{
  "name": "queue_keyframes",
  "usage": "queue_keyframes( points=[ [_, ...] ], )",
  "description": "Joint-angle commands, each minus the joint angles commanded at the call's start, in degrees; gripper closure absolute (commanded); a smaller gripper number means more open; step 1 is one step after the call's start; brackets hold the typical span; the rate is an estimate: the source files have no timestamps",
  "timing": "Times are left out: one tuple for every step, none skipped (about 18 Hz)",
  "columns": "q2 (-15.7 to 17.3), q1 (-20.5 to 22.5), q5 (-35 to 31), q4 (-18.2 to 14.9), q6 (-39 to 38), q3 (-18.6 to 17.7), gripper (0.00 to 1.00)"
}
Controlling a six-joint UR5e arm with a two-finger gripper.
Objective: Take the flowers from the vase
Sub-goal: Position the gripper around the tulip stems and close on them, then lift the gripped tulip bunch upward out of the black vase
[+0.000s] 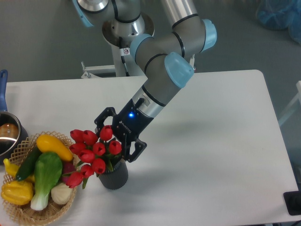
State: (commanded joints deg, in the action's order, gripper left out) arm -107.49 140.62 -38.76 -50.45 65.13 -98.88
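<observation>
Red tulip flowers (91,153) are standing in the vase (113,176) on the white surface (211,155), leaning left toward the basket (19,209). My gripper (117,139) is straddling the bunch's upper right buds, jaws spread wide and gripping nothing. Stems are running roughly vertical, so I am judging a straight lift is needed.

Light: bright, even, from overhead.
Shadows: soft, cast toward 4 o'clock on the table (225,141).
Focus: sharp overall, slightly grainy.
</observation>
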Motion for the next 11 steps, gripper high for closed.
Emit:
queue_keyframes(
  points=[
    [0.0,0.0,0.0,0.0,0.0,0.0,0.18],
    [0.0,0.0,0.0,0.0,0.0,0.0,0.19],
    [0.0,0.0,0.0,0.0,0.0,0.0,0.21],
    [0.0,0.0,0.0,-0.1,-0.1,0.0,0.25],
    [0.0,0.0,0.0,-0.2,-0.3,-0.1,0.30],
    [0.0,0.0,0.0,-0.2,-0.7,-0.1,0.34],
    [0.0,0.0,0.0,-0.2,-0.9,-0.1,0.34],
    [0.0,0.0,0.0,-0.2,-0.8,-0.3,0.36],
    [0.1,0.1,0.0,-0.2,-0.9,-0.2,0.40],
    [0.2,0.2,0.0,-0.1,-0.9,-0.2,0.44],
    [0.2,0.3,0.0,-0.1,-0.8,-0.2,0.46]
  ],
)
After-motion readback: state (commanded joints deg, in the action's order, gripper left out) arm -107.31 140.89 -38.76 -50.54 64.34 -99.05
